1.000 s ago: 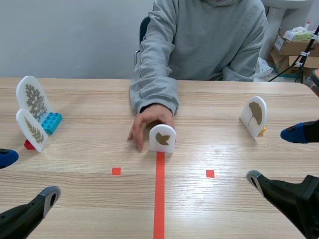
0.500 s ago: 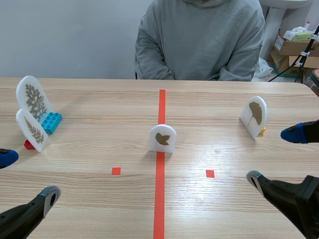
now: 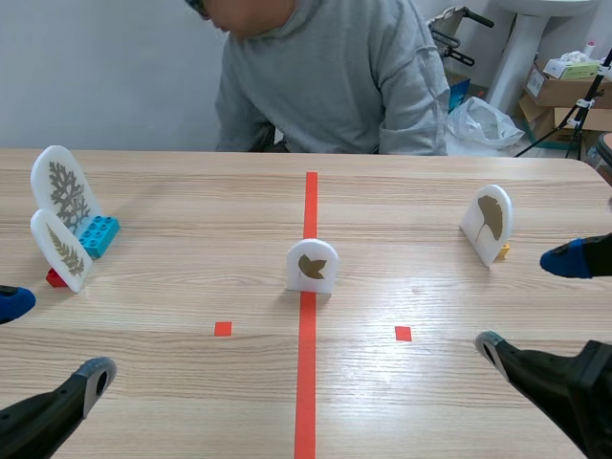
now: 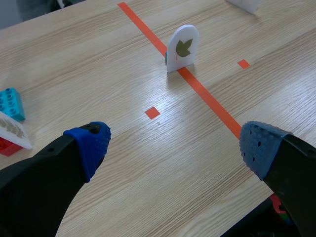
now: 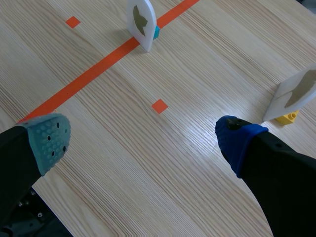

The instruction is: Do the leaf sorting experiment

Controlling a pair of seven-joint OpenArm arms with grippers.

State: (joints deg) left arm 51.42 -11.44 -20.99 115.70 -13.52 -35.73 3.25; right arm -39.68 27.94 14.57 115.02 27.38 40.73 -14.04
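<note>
**Card mid-table, just released by the person**

Stands upright on tape line, centre of table. Looks light, stiff, tippy on small block foot. Likely best pinched across flat faces near top. Found left gripper and right gripper both spread wide, empty, at near left and near right.

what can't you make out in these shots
Scene view: hands of the person, hidden behind the table.
Scene view: yellow block, mostly behind the ginkgo card.
Scene view: red block, mostly behind the small fern card.
Right wrist view: ginkgo card's leaf, cut off by the edge.
</note>
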